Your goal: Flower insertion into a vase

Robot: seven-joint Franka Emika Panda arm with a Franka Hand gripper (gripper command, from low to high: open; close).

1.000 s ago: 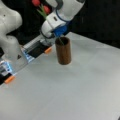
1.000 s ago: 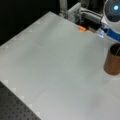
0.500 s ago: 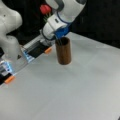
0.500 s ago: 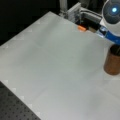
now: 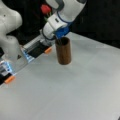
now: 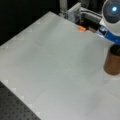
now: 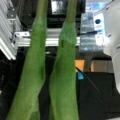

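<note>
Vase: a plain dark-brown upright cylinder (image 5: 63, 51) is seen standing on the pale table, towards a front view's top centre; its round rim is open at the top; in a front view it appears at the right edge (image 6: 113, 60), with its upper rim partly covered by the arm.

Flower: a red bloom (image 5: 45, 9) is visible above and to the left of the vase, beside the arm's white housing, with a little green below it; in the wrist view two broad green leaves or stalks (image 7: 62, 75) fill the frame from top to bottom, one beside the other; whether the stem's lower end is inside the vase cannot be told.

Gripper: the blue-trimmed end of the arm (image 5: 60, 33) is tilted and held just above the vase's rim on its left side, touching or nearly touching it; the fingers are hidden by the housing, so whether they are apart or clamped on the stem cannot be told.

Arm: the white links descend from a front view's top right towards the vase; in a front view a rounded white joint with a lit blue dot (image 6: 113, 11) hangs directly over the vase.

Table: a pale matt surface (image 5: 75, 92) carries the vase.

Surroundings: a second white robot base (image 5: 10, 30) stands at a front view's left; orange tabs (image 5: 10, 79) are fixed to an aluminium rail along the table's far edge.
</note>
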